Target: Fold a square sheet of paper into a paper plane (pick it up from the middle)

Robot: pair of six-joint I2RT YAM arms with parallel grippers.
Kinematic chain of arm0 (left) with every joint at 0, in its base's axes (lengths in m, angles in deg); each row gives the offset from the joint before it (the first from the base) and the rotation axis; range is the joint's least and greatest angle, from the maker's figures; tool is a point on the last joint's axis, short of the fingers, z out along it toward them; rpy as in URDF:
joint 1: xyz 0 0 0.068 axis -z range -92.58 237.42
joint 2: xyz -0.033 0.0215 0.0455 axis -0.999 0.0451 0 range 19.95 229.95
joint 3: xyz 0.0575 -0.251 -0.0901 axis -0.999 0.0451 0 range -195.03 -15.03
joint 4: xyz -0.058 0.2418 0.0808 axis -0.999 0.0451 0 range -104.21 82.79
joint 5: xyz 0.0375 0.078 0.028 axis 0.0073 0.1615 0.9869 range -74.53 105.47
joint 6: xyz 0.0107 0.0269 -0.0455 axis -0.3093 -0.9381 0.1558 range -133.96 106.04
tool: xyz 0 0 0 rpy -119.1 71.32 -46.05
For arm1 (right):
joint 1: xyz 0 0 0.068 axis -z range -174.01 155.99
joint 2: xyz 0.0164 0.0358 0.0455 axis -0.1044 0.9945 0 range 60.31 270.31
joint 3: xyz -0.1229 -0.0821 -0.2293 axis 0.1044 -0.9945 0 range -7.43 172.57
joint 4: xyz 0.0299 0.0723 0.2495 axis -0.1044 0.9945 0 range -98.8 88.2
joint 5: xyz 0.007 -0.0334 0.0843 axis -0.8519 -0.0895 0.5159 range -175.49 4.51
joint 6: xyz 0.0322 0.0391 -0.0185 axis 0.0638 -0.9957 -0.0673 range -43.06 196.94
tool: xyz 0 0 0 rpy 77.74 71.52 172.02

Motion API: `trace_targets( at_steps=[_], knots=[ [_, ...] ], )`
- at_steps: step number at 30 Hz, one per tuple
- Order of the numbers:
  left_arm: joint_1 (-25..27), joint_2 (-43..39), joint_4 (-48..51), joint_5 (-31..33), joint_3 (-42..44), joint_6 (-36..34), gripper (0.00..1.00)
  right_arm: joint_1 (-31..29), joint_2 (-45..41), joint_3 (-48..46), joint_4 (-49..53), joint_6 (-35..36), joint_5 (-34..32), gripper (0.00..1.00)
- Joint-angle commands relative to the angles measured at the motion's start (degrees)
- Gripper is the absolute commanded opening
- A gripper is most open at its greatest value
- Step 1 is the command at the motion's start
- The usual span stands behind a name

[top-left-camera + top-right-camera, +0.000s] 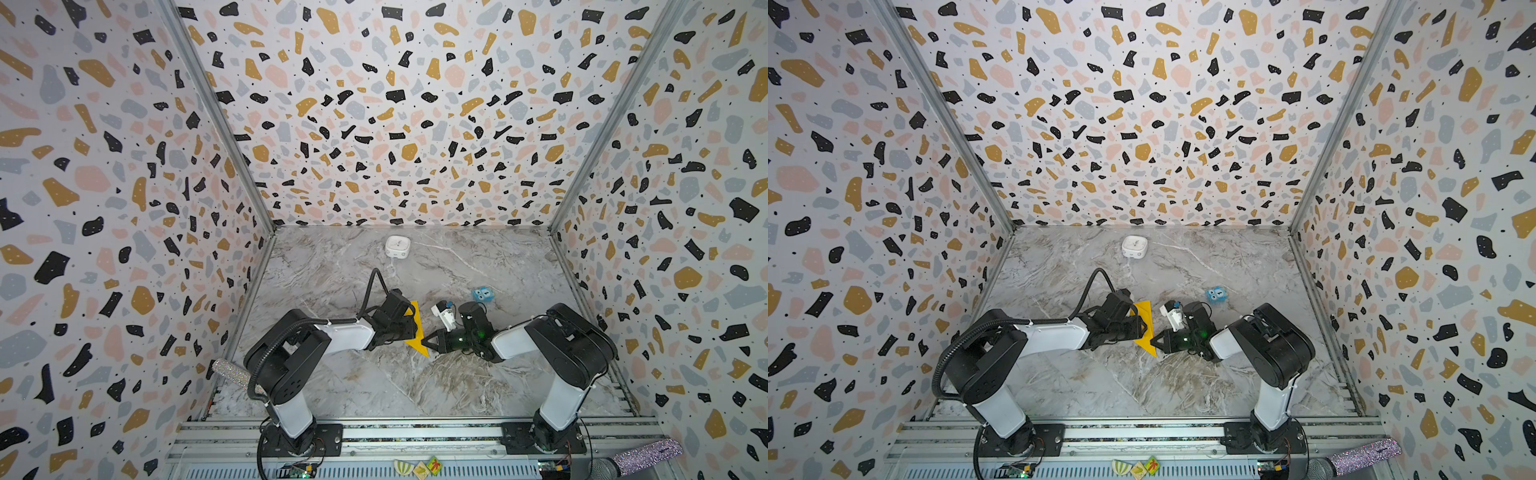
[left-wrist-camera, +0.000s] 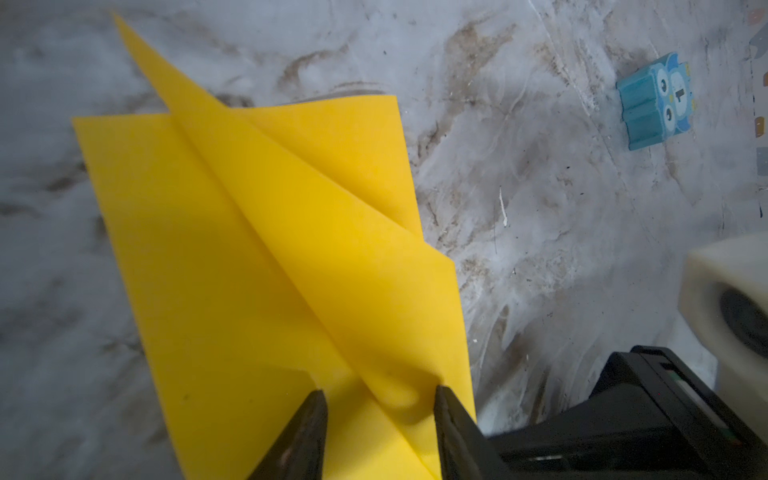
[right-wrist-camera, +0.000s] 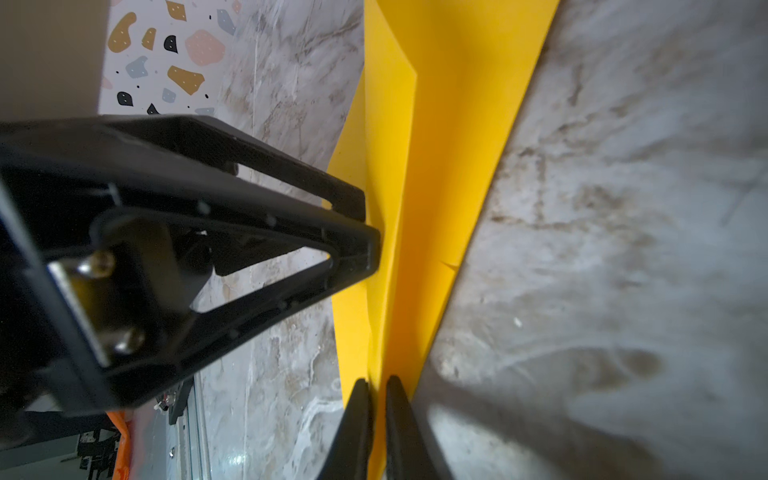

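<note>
The right pincer (image 3: 377,380) is pinched narrow on the near end of the half-folded paper plane (image 2: 249,249), the left pincer (image 2: 378,395) stands half-open astride its ridge, and the far white box (image 1: 397,247) hides its contents.

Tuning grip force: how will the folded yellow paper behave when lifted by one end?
Likely floppy: the folded paper shows flaps gaping loosely. Probably light, being thin; the right gripper pinching its ridge could bend it.

There is one paper (image 2: 270,249), one blue cube (image 1: 483,294) and one white box (image 1: 397,247); there are two grippers (image 2: 379,399) (image 3: 377,384), three tiles (image 1: 421,469) and two glitter sticks (image 1: 232,371) (image 1: 648,455).
</note>
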Motion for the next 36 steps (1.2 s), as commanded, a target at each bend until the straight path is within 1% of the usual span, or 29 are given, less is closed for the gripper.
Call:
trace_targets(
  at_steps=[1, 9, 14, 20, 25, 30, 36],
  knots=[
    [-0.3, 4.1, 10.8, 2.7, 2.2, -0.5, 0.46, 0.5, 0.9, 0.9, 2.7, -0.5, -0.8, 0.11],
    [-0.3, 1.8, 10.4, -0.1, -0.8, -1.5, 0.48, 0.8, 1.6, 0.6, 3.3, -1.0, -0.3, 0.1],
    [-0.3, -0.7, 10.6, -0.3, -3.6, -2.6, 0.48, 0.9, 0.8, 0.6, 2.4, -1.0, 1.7, 0.13],
    [-0.3, 2.2, 10.6, -1.1, -2.8, -2.7, 0.47, 1.3, -2.0, 1.7, 4.7, -0.9, 5.2, 0.16],
    [-0.3, 3.5, 12.4, 0.1, -2.6, -2.9, 0.48, 1.4, -3.4, 2.1, 7.5, -0.5, 6.0, 0.19],
    [-0.2, 4.4, 13.6, 1.5, -2.0, -3.3, 0.48, 1.3, -3.8, 2.2, 9.9, 0.1, 6.0, 0.18],
    [-0.2, 5.1, 14.0, 2.4, -1.2, -3.5, 0.49, 1.0, -3.3, 1.8, 10.9, 0.4, 5.9, 0.12]
  ],
)
